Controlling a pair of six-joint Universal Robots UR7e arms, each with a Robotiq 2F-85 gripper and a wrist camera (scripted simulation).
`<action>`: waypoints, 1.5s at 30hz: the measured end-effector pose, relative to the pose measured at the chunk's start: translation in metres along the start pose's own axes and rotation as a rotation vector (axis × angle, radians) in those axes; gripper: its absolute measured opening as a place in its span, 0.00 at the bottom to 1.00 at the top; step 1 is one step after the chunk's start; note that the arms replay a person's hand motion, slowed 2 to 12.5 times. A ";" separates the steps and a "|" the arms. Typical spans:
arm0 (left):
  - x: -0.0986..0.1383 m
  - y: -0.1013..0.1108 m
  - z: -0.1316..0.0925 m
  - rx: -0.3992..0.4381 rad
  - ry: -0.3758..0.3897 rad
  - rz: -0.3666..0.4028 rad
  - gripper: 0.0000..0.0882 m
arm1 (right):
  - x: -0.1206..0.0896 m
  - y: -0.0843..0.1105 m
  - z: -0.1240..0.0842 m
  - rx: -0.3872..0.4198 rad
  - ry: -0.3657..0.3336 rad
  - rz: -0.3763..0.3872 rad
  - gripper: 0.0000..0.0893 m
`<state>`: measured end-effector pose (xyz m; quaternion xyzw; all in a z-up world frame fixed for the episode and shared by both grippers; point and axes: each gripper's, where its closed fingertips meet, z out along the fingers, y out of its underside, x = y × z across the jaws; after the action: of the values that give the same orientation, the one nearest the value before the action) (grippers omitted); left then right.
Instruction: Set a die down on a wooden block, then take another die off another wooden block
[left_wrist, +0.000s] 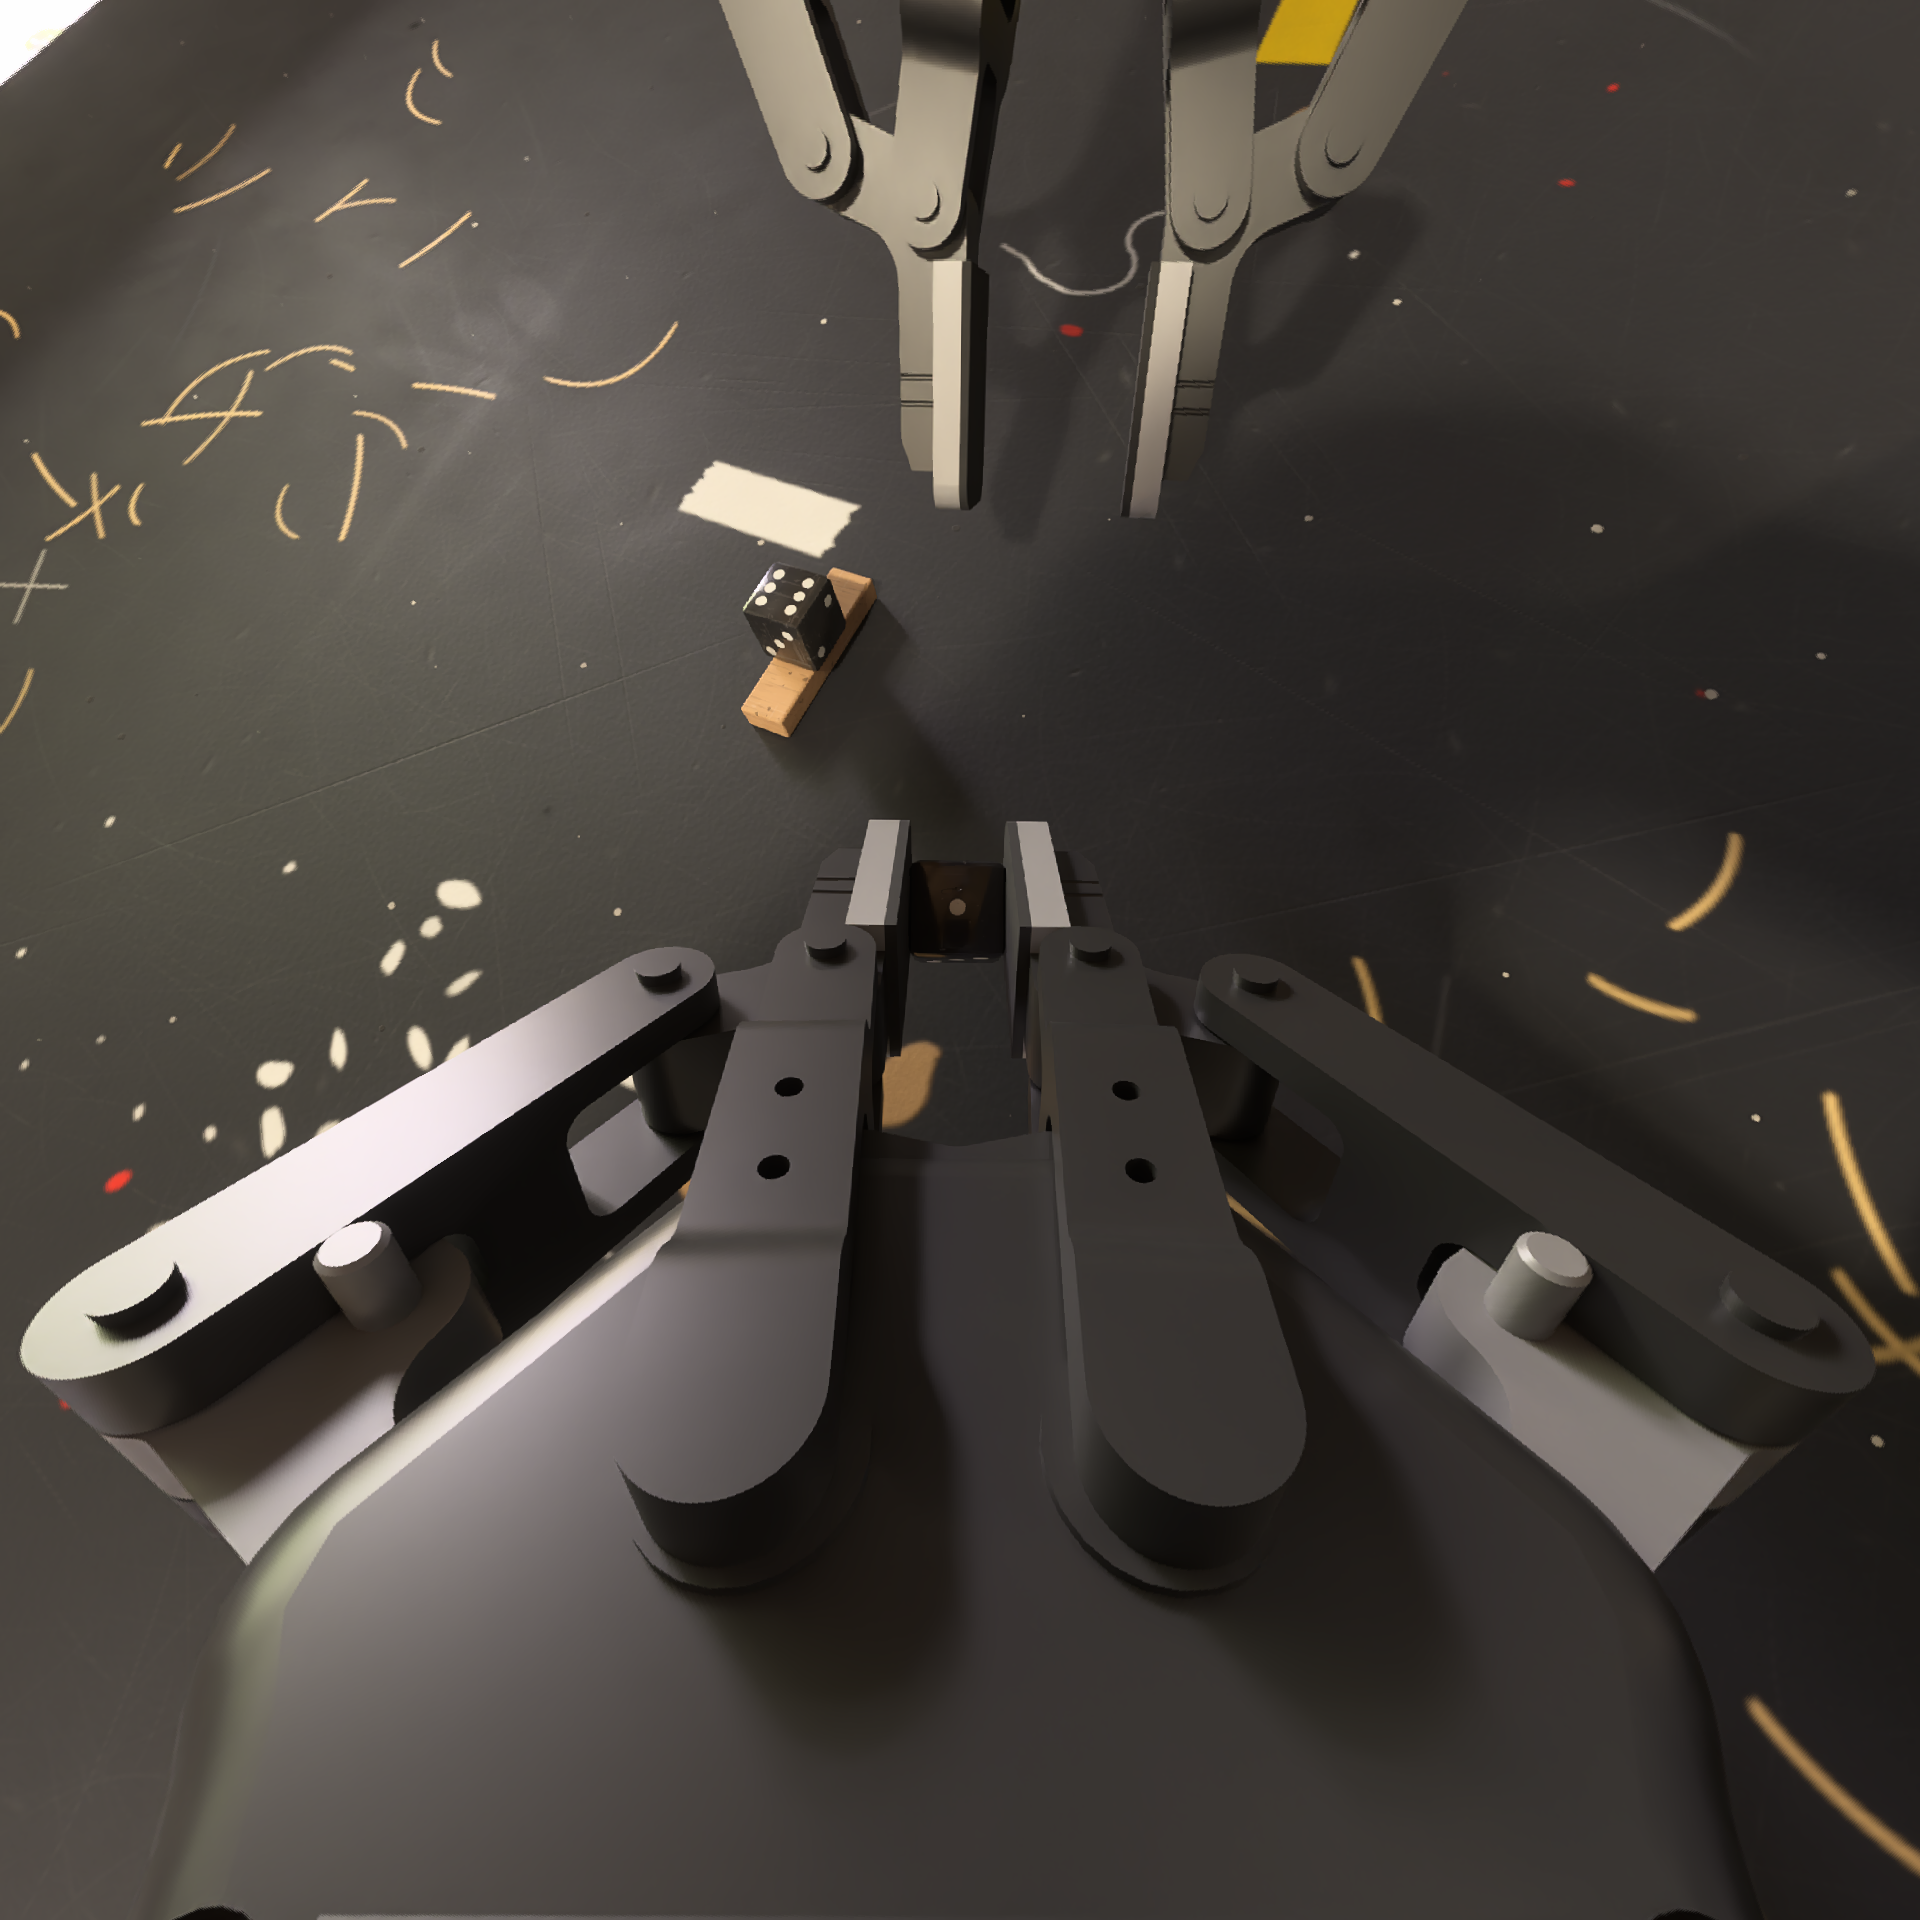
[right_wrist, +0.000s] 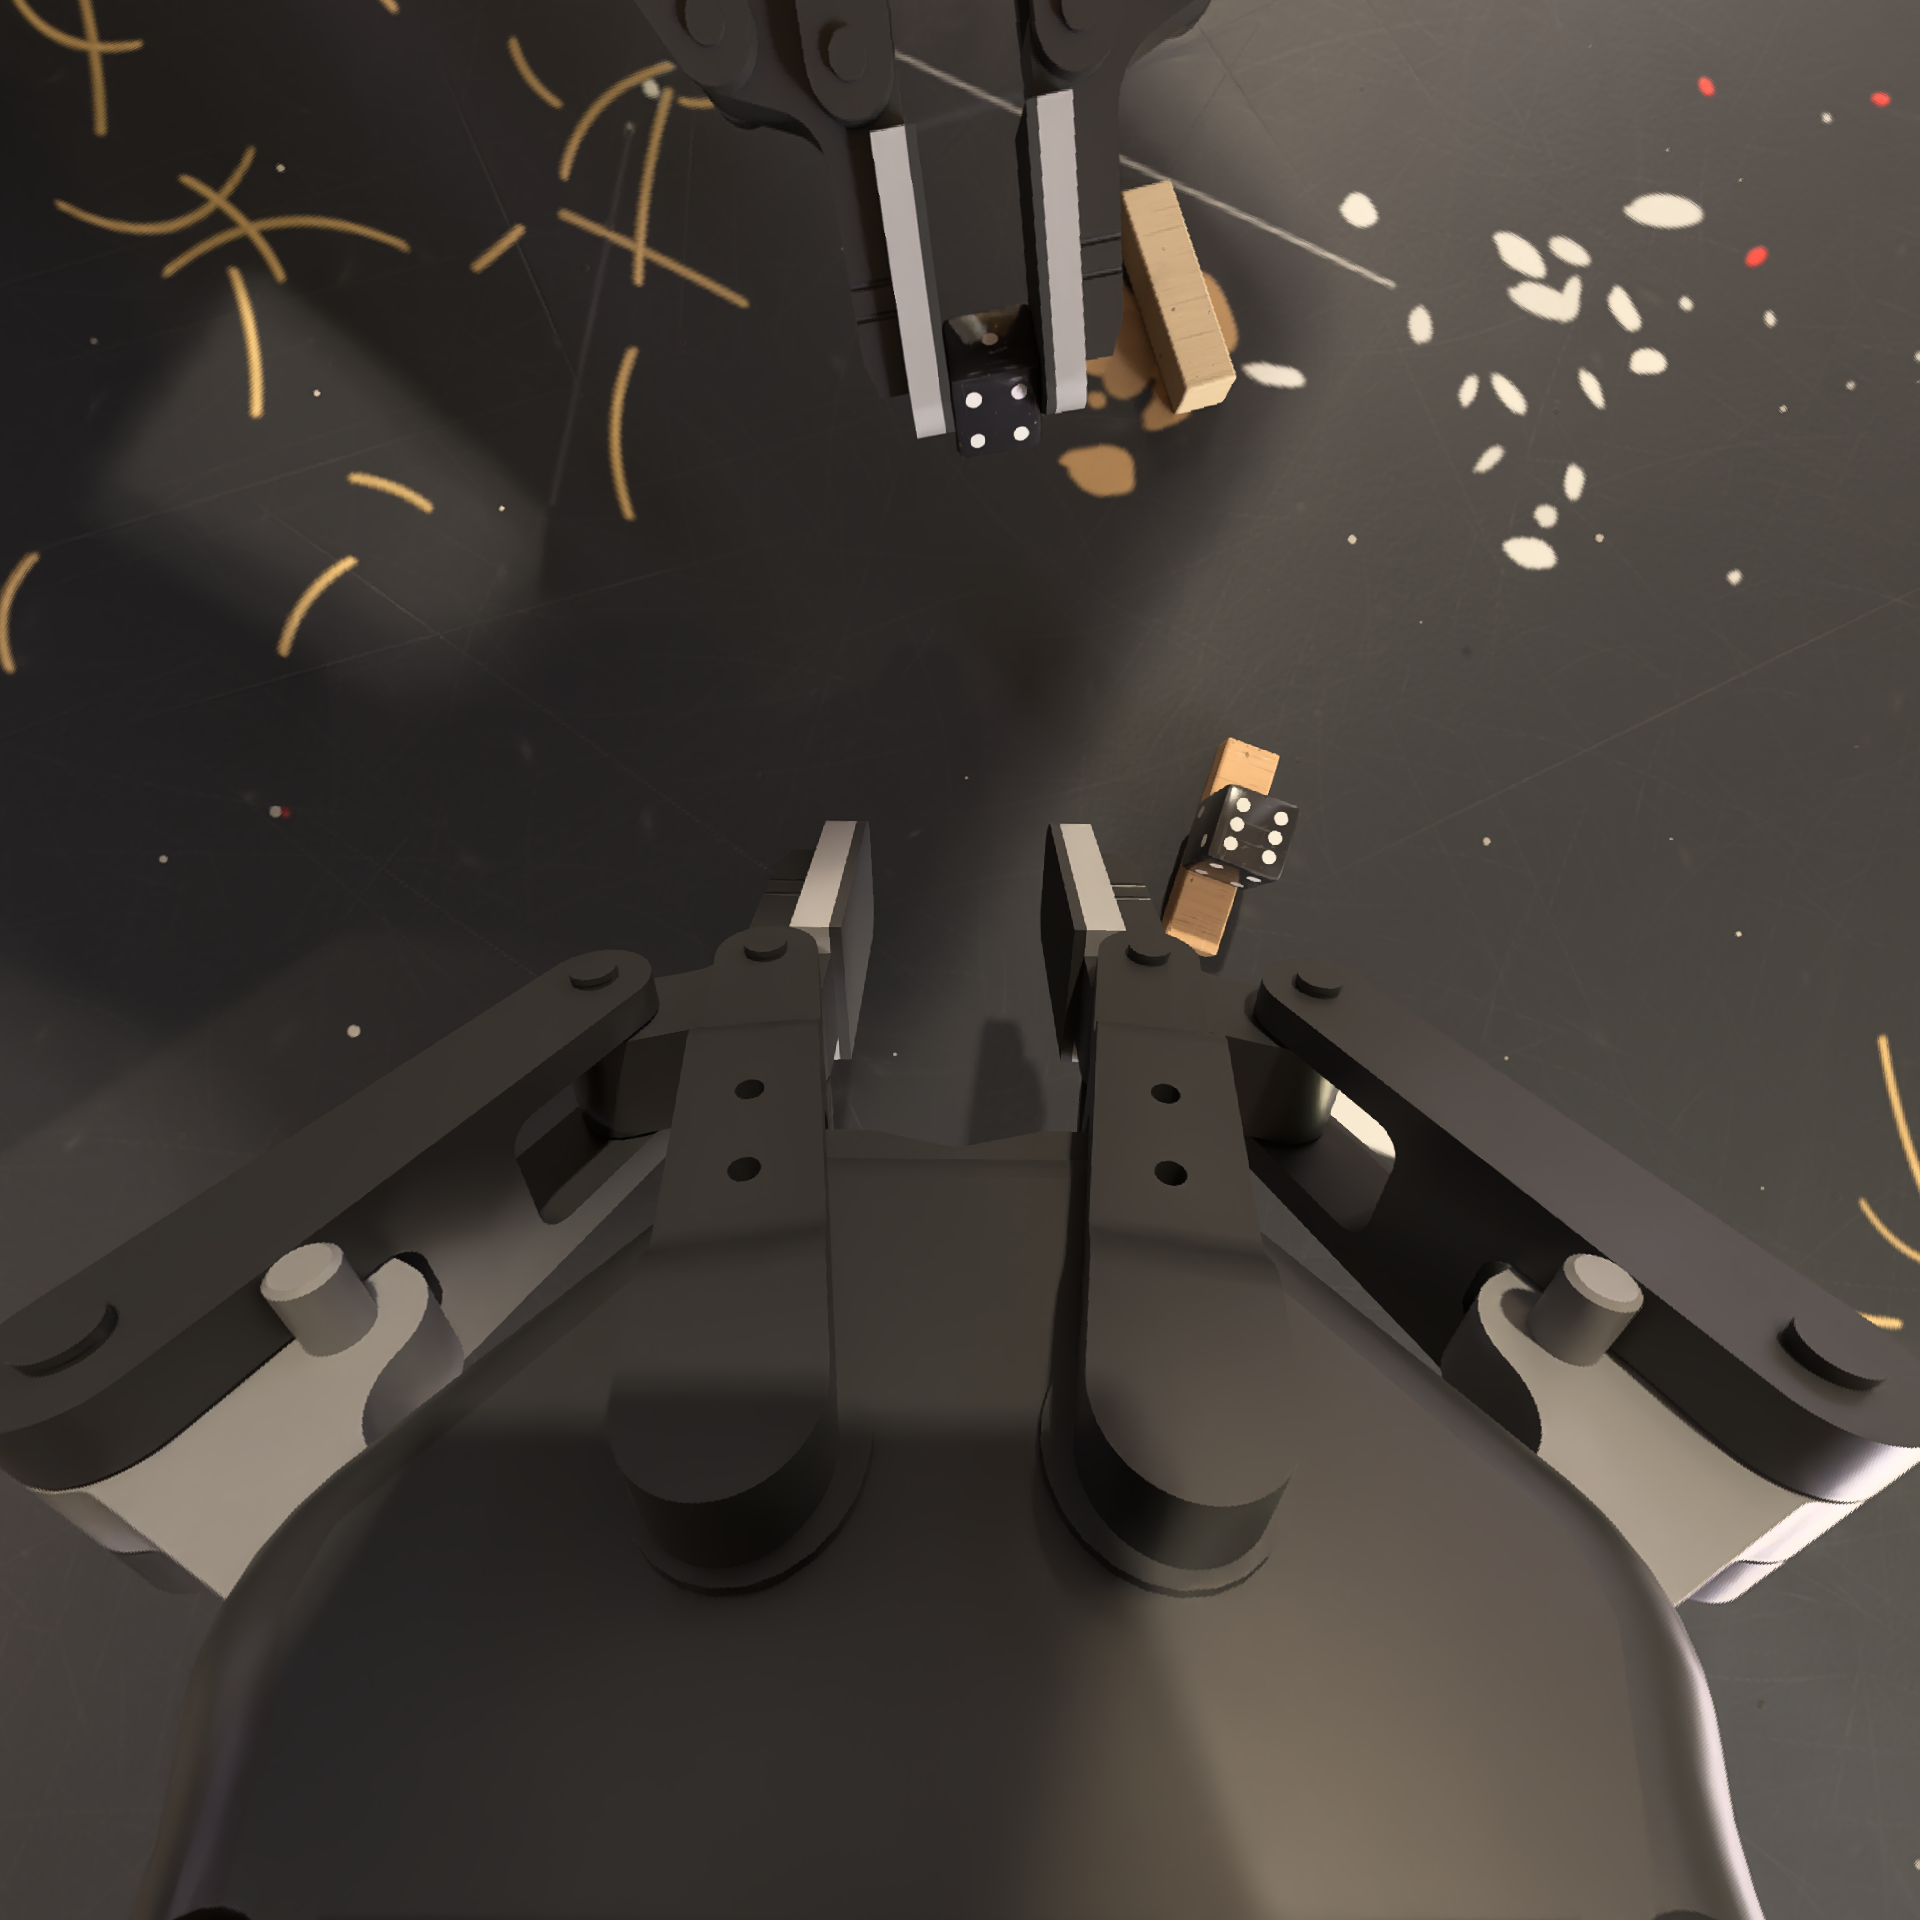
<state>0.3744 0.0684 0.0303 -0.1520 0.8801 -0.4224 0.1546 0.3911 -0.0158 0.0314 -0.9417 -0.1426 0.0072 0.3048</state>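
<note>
My left gripper (left_wrist: 957, 871) is shut on a black die with white pips (left_wrist: 957, 914) and holds it above the dark table. The right wrist view shows this gripper (right_wrist: 995, 421) and its die (right_wrist: 995, 407) just left of a bare wooden block (right_wrist: 1179, 301). A second black die (left_wrist: 795, 615) sits on another wooden block (left_wrist: 787, 698) ahead and left of my left gripper. My right gripper (right_wrist: 961, 878) is open and empty, with that die (right_wrist: 1247, 836) and its block (right_wrist: 1203, 916) just to its right. It also shows in the left wrist view (left_wrist: 1049, 504).
A strip of pale tape (left_wrist: 769, 507) lies on the table beyond the die on its block. The dark tabletop (left_wrist: 1455, 623) carries chalk-like scribbles, pale flecks and tan stains (right_wrist: 1096, 470).
</note>
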 end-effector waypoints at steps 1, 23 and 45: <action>0.000 0.000 0.000 0.002 0.001 -0.003 0.18 | 0.000 0.000 0.000 0.001 0.001 0.000 0.33; 0.001 0.001 -0.004 0.024 0.005 -0.058 0.18 | 0.012 -0.016 -0.003 0.077 0.054 -0.055 0.36; 0.001 -0.001 -0.005 0.056 0.002 -0.123 0.18 | 0.014 -0.019 0.009 0.080 0.014 -0.110 0.40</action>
<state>0.3720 0.0708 0.0337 -0.2012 0.8570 -0.4557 0.1316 0.3984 0.0077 0.0362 -0.9194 -0.1917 -0.0102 0.3432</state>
